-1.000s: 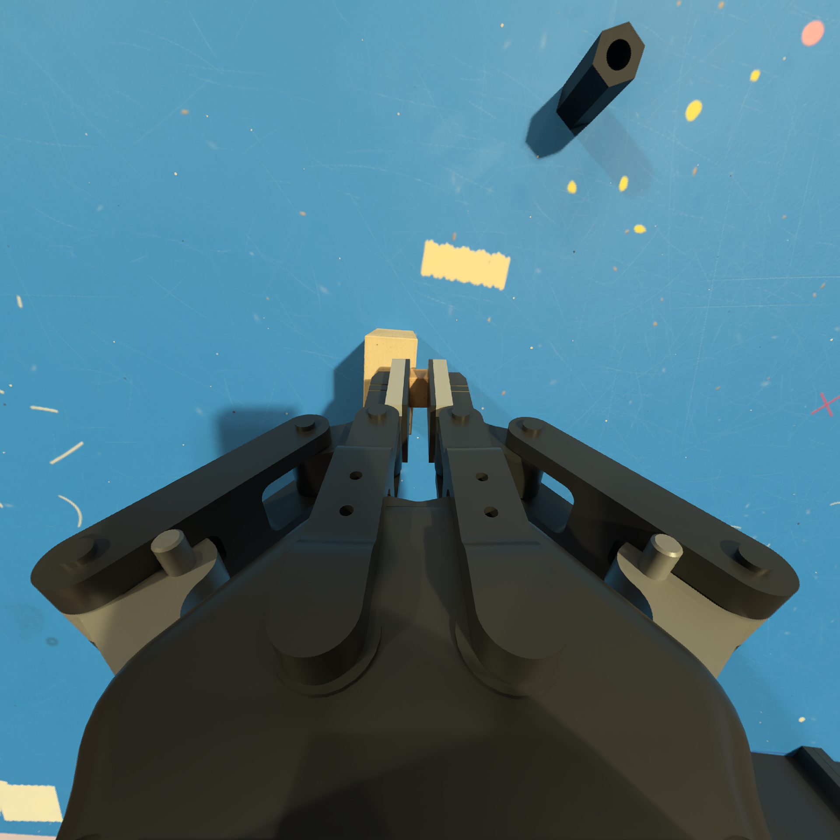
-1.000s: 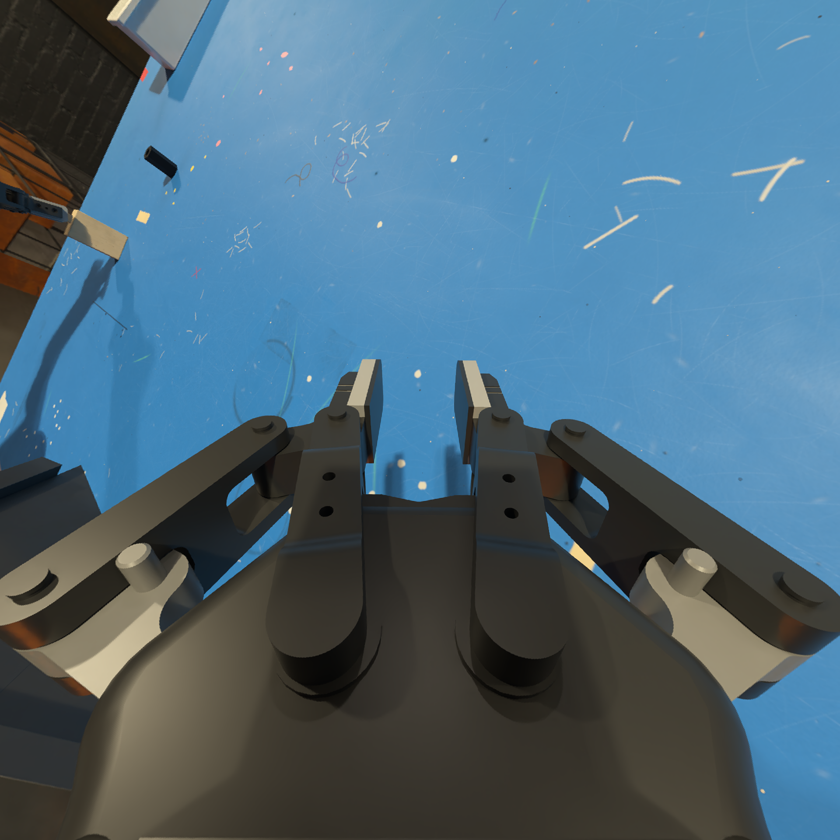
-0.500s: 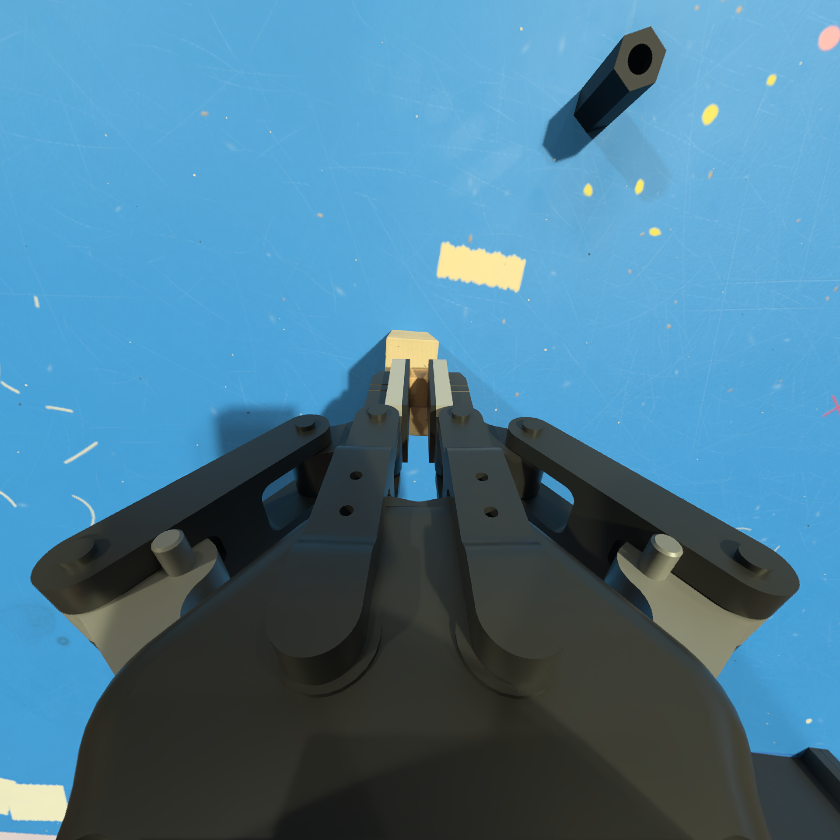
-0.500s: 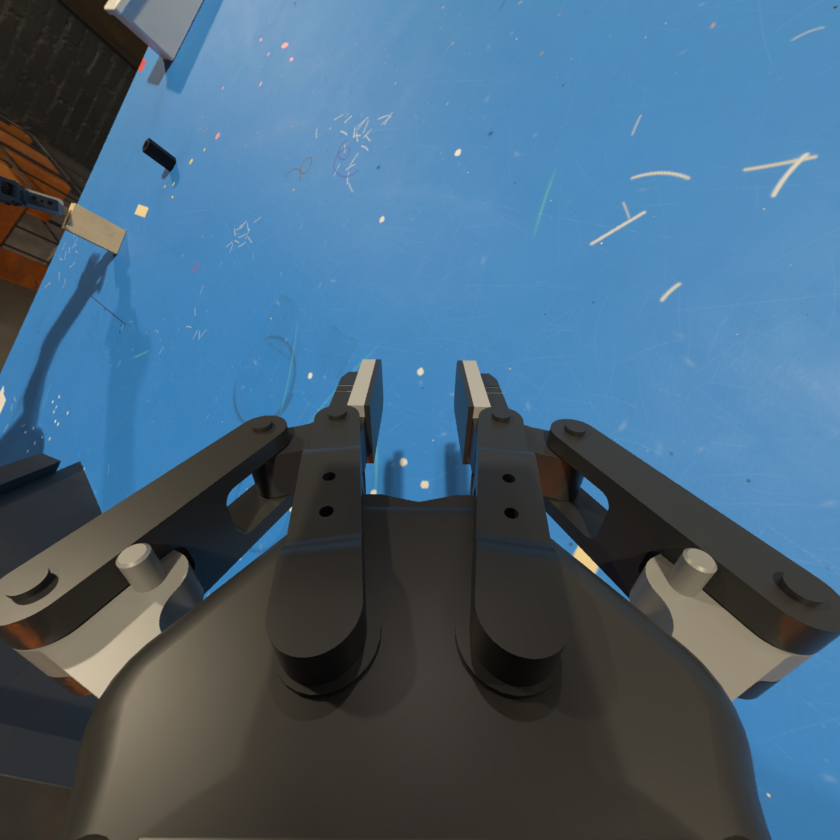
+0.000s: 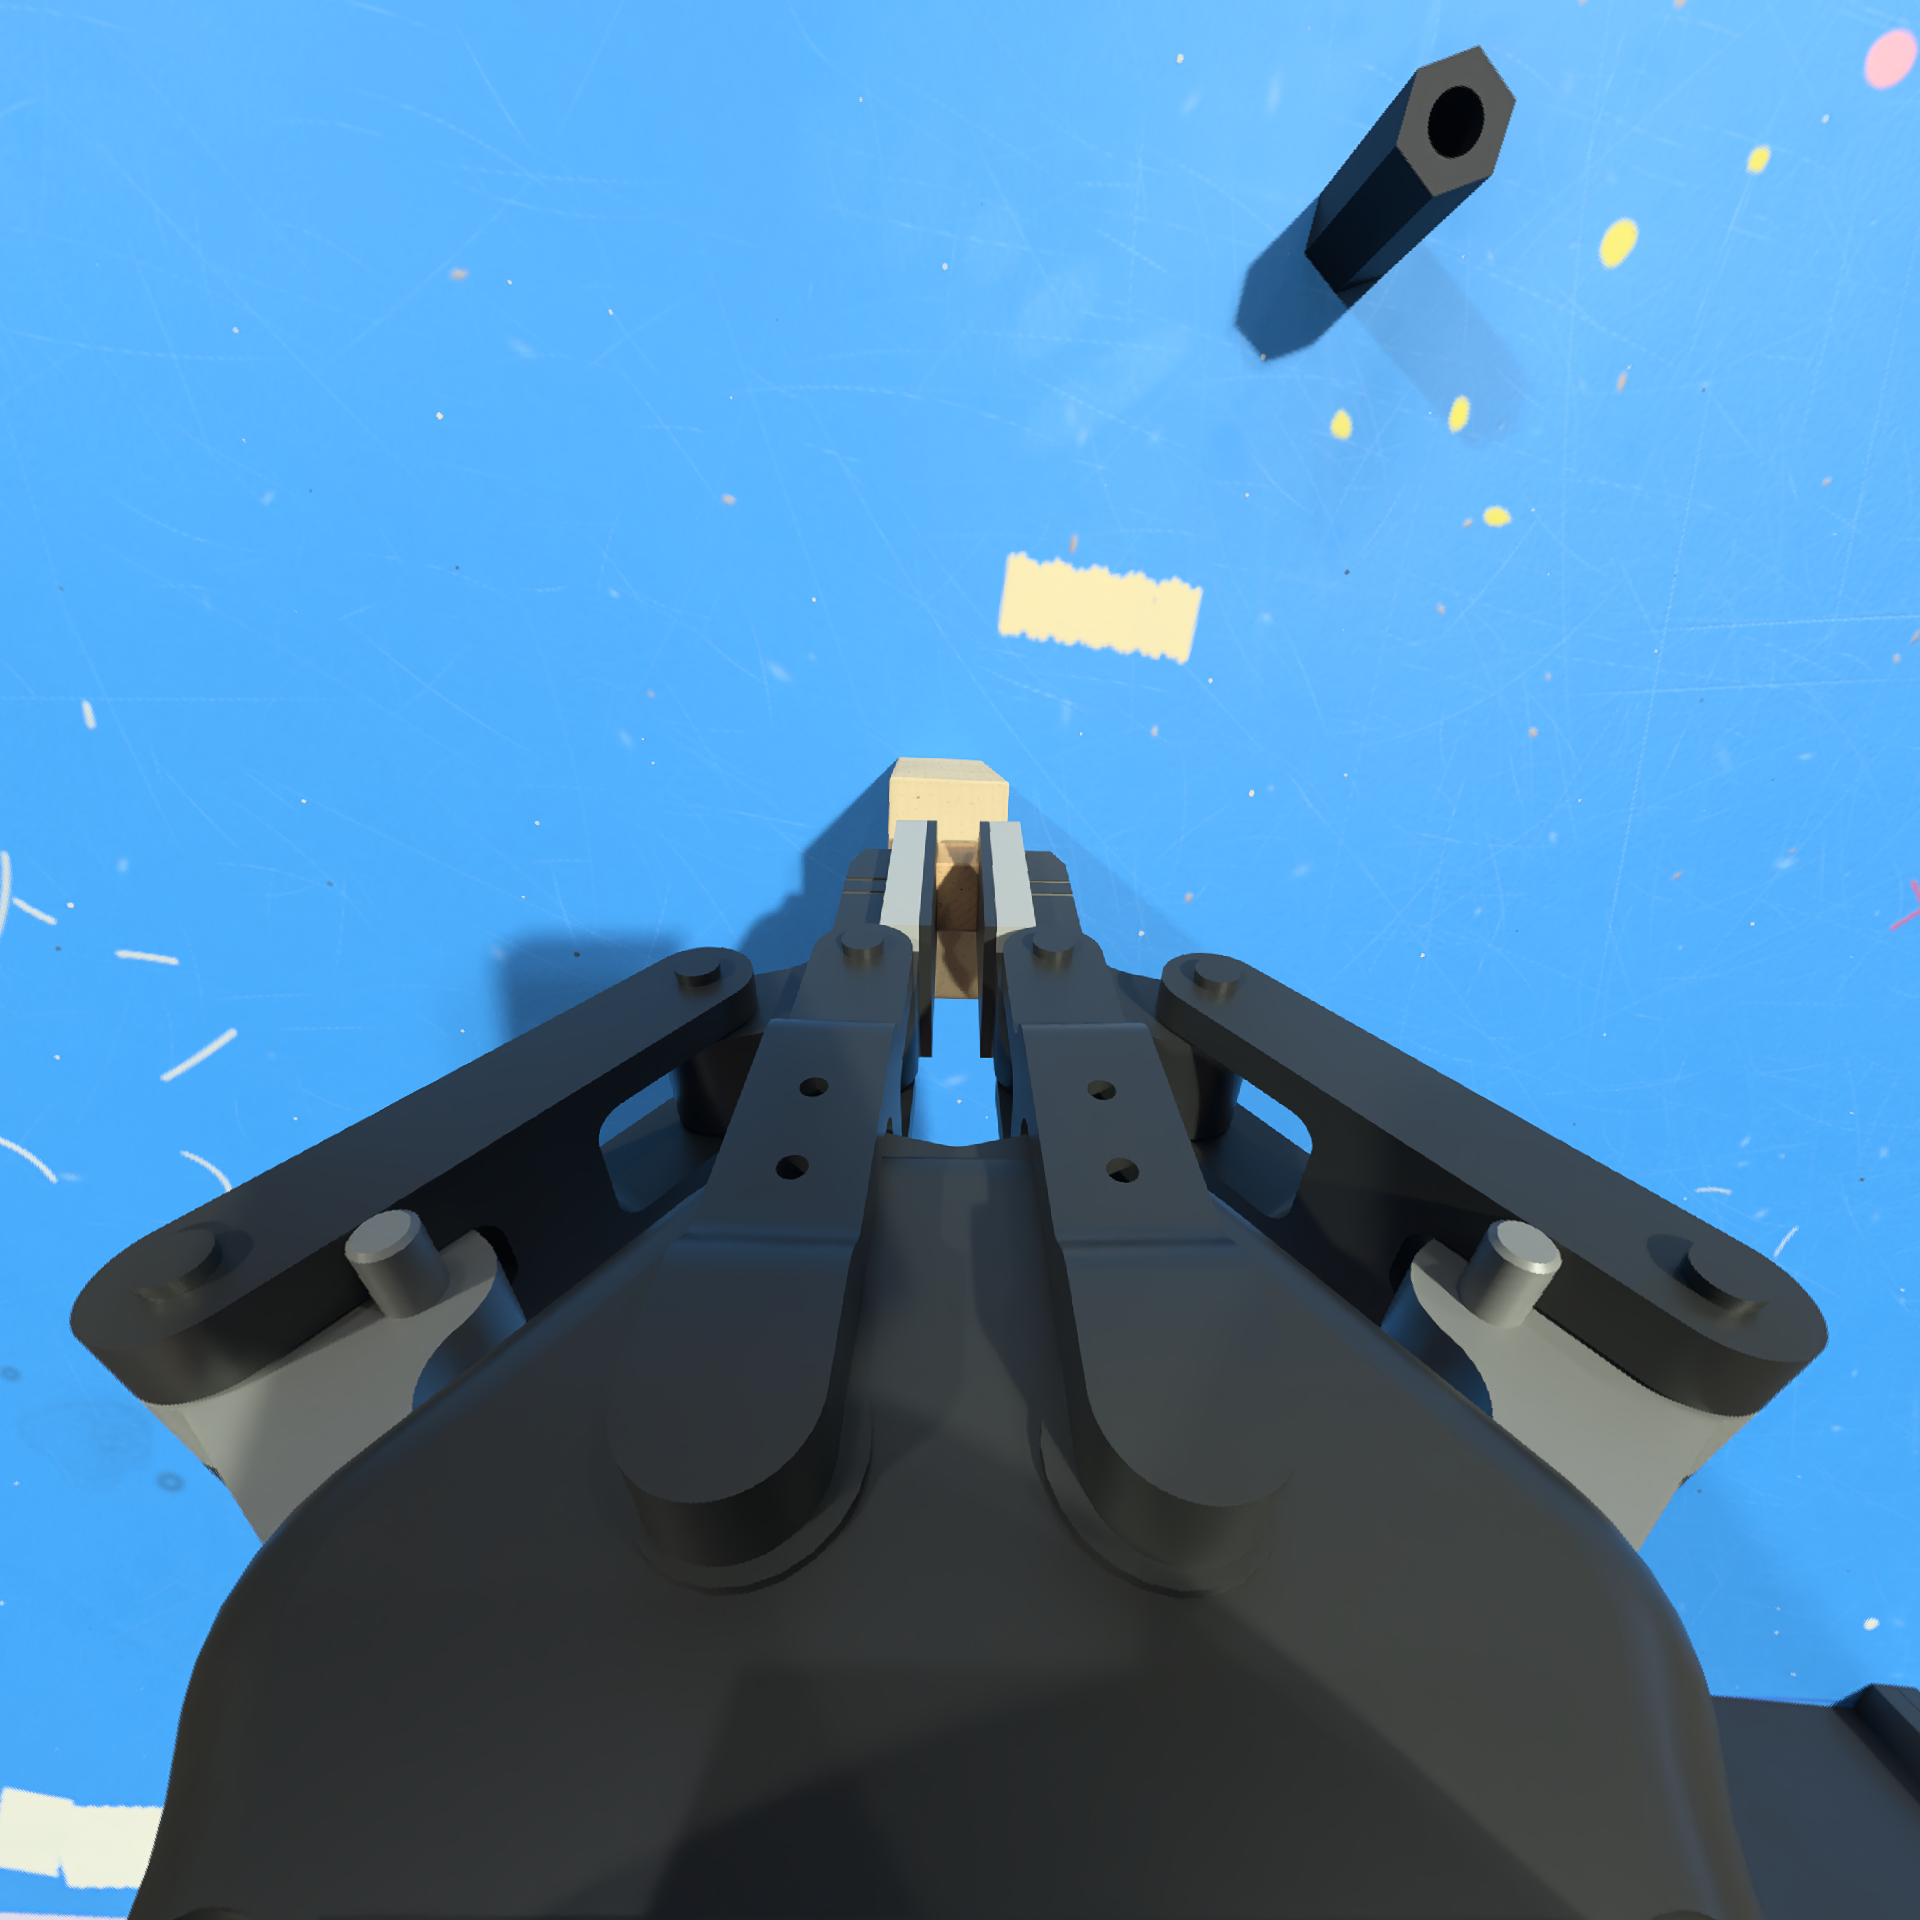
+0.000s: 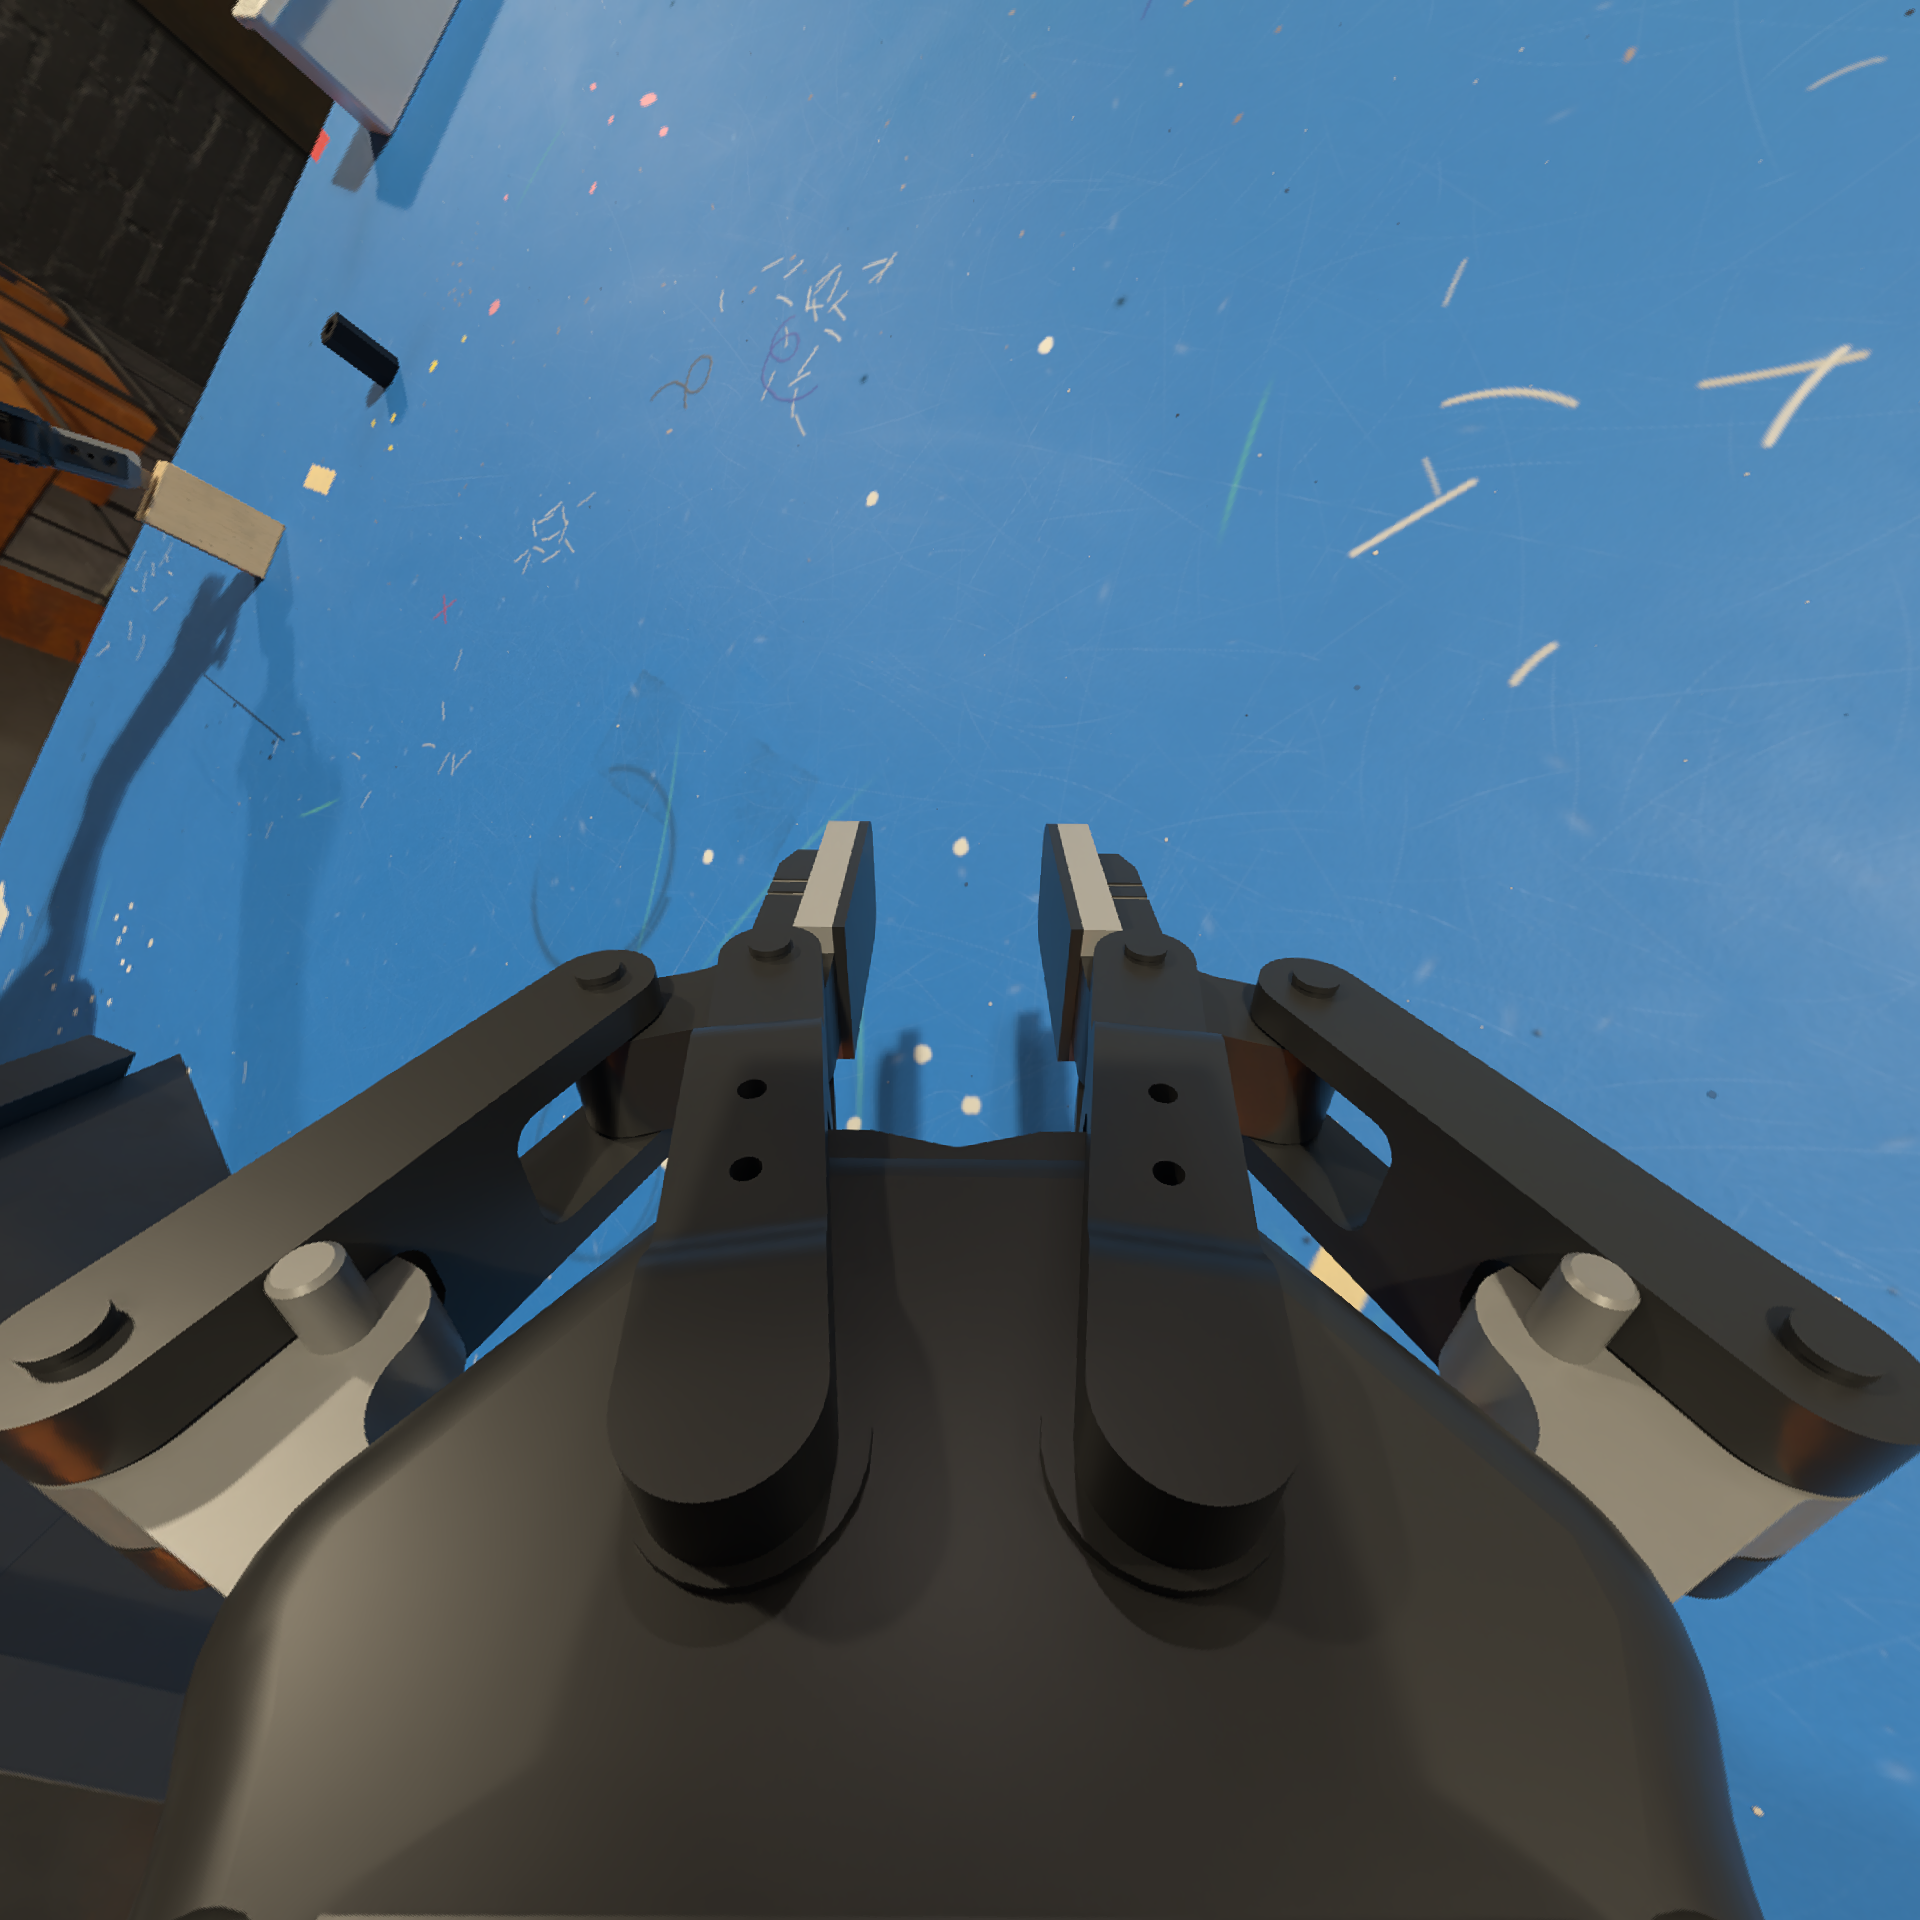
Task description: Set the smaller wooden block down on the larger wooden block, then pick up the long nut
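Left tool (image 5: 958, 875), frame centre: fingers pinching smaller wooden block (image 5: 956, 902). Larger wooden block (image 5: 948, 795) directly beyond fingertips, resting on blue bench (image 5: 520, 520); contact between blocks cannot be told. Long nut (image 5: 1405, 177), black, hexagonal, standing on end, upper right. Right tool (image 6: 958, 871): fingers spread, empty, above bench; long nut far upper left.

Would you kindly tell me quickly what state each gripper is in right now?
Left gripper: shut on the smaller wooden block.
Right gripper: open, holding nothing.
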Controlling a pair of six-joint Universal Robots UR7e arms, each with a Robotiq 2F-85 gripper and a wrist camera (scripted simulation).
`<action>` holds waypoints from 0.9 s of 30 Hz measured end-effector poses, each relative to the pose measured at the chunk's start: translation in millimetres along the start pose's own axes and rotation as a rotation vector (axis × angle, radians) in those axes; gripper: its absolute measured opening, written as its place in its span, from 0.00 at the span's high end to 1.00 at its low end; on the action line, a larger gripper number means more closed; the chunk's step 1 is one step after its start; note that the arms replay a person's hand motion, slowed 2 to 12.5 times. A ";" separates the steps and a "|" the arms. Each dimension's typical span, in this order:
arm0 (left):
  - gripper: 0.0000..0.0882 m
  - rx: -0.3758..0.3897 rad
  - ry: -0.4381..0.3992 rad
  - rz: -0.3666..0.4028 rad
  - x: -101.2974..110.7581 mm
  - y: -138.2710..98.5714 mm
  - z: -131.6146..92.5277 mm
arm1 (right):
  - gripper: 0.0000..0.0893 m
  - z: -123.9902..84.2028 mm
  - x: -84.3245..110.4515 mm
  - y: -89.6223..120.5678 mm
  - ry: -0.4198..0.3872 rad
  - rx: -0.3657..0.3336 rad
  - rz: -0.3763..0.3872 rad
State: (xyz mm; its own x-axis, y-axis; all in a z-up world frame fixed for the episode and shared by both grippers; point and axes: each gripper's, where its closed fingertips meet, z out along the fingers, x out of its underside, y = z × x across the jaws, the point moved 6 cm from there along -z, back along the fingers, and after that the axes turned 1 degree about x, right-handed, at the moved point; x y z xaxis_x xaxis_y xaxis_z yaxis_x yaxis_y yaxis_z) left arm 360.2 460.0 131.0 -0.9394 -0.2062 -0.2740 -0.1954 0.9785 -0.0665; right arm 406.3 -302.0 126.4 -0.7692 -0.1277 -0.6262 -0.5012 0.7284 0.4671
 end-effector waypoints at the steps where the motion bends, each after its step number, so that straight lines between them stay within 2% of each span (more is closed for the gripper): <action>1: 0.92 0.000 0.001 0.002 0.0 0.1 0.0 | 0.68 -0.1 -0.1 0.0 -0.001 0.001 0.000; 27: 0.92 0.029 -0.005 0.026 3.6 2.6 -0.1 | 0.67 0.5 -0.2 -1.0 -0.001 0.006 0.002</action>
State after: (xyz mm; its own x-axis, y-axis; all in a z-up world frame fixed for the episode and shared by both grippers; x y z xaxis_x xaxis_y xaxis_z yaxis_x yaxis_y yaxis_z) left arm 356.4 461.8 130.0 -0.9426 -0.1807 -0.2807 -0.1625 0.9829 -0.0871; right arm 407.2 -302.3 125.8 -0.7696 -0.1254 -0.6261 -0.4973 0.7328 0.4644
